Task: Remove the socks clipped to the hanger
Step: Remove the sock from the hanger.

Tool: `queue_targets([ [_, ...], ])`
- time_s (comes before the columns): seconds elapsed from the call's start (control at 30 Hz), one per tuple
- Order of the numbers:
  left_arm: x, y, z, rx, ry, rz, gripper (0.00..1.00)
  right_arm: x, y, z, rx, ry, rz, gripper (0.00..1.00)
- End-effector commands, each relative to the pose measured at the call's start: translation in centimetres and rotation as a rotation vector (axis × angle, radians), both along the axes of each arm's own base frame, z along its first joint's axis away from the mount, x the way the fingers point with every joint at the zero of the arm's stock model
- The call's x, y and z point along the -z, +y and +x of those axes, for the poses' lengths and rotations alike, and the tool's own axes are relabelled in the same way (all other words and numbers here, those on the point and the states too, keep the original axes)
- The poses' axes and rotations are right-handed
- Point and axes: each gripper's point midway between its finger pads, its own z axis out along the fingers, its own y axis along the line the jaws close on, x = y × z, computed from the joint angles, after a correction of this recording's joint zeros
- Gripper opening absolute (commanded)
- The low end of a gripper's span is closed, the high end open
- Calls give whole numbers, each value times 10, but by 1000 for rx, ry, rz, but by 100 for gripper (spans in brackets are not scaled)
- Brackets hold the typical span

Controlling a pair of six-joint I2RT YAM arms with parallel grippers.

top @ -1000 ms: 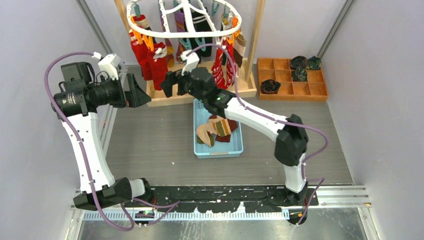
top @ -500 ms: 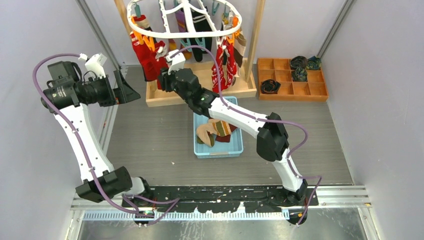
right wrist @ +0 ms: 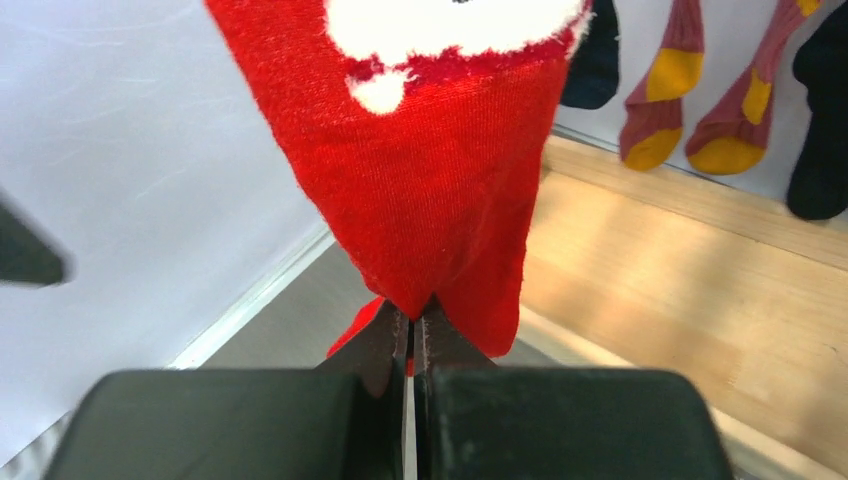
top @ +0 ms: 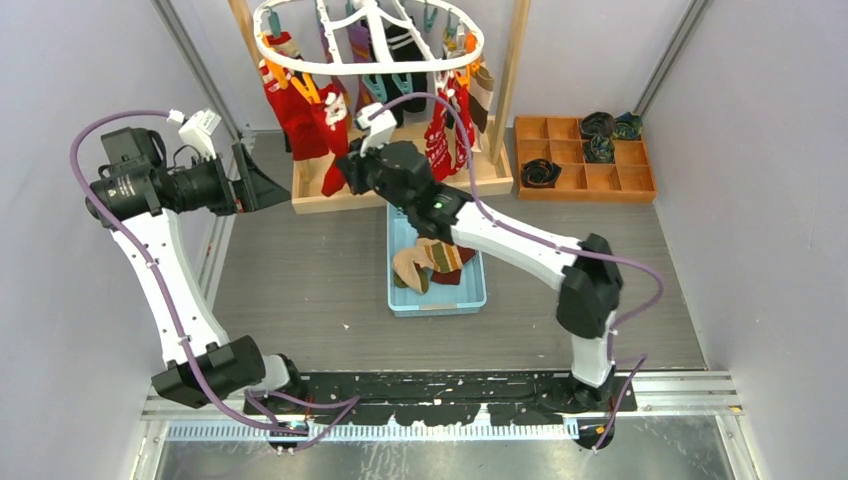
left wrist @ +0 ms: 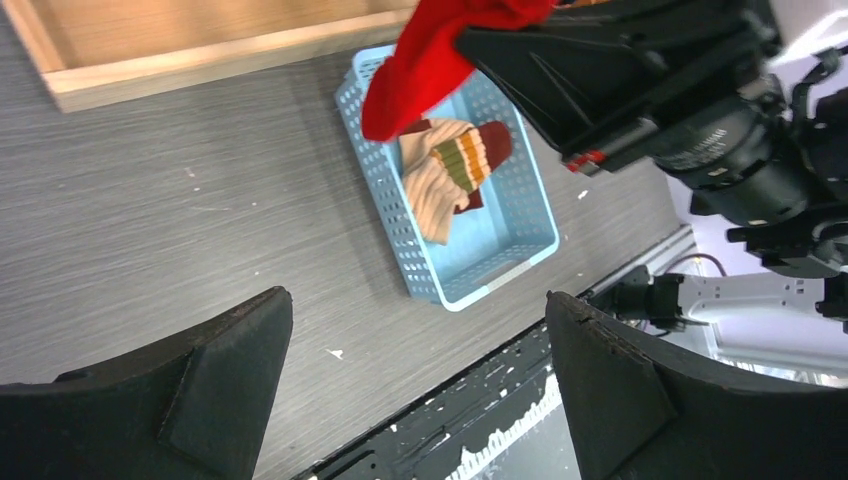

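Right pincer [right wrist: 410,318] closed since earlier frame, now pinching red sock [right wrist: 430,200] toe, likely to tug it off hanger [top: 300,64] clip; left pincer [left wrist: 415,310] spread, idle.

Bright, even light from overhead fills every view, leaving only soft, faint shadows on the desk [top: 300,280] near the red sock [right wrist: 430,200]. Just below the red sock, the right pincer [right wrist: 411,335] is dark and blurred. The maroon socks [right wrist: 655,110] behind the red sock look slightly soft.
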Motion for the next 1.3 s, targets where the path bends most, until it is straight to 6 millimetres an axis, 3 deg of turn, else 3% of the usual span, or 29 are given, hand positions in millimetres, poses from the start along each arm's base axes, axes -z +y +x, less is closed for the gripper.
queue_targets([
  [0.0,-20,-33,-16,116,-68,-79,97,-86,-28,-53,-130,-43,193,1],
  [0.13,-28,-62,-20,191,-83,-105,97,-85,-39,-88,-243,12,219,1],
  [0.33,-47,-95,-28,292,-139,-180,97,-96,-61,-123,-322,68,276,0],
  [0.53,-35,-114,-41,377,-123,-185,96,-103,-72,-151,-409,149,343,0],
  [0.7,-19,-137,-53,461,-90,-163,94,-108,-75,-161,-432,218,420,1],
  [0.97,-10,-146,-51,488,-80,-120,83,-120,-76,-162,-433,282,518,4],
  [1.13,0,-146,-48,473,-100,-70,63,-122,-78,-161,-420,301,536,5],
  [1.2,2,-146,-46,459,-114,-45,48,-122,-78,-162,-425,310,541,7],
  [1.27,3,-144,-42,438,-127,-24,26,-122,-79,-162,-419,318,540,11],
])
